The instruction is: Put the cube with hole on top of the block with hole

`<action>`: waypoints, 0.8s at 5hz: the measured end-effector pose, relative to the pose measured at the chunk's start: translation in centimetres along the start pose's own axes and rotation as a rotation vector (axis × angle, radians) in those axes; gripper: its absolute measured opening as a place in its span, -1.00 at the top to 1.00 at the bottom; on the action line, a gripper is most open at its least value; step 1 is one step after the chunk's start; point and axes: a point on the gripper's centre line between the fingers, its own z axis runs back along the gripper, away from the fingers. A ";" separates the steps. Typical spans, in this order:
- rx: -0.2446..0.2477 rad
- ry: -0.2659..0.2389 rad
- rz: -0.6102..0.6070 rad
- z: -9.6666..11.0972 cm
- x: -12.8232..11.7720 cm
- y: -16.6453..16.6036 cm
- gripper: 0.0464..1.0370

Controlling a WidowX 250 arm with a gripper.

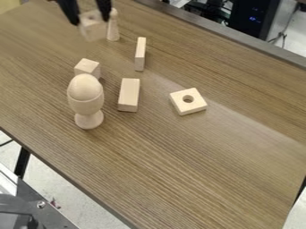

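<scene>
My pincer [91, 20] is clamped on the cube with hole [94, 29], upper left; block with hole [198, 104] right of centre; carried too low, cube could clip the narrow block [140, 53]; released off-centre, it could tip off.

A brown wood-grain table [179, 179] with a pale sheen across its right side shows 2 dark legs [22, 162] above a light grey floor [57, 188], and past its grey far edge [239, 39] a black case [242, 20] with small blue lights [254, 19] sits near a dark cable [284, 34].
</scene>
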 end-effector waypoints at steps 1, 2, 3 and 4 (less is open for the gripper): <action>-0.022 0.019 -0.066 -0.2 -2.5 -4.6 -0.34; -0.059 0.003 -0.072 -0.7 -4.2 -7.5 -0.34; -0.153 -0.014 -0.006 -2.6 -5.6 -10.3 -0.34; -0.218 -0.031 0.047 -3.7 -6.2 -12.3 -0.34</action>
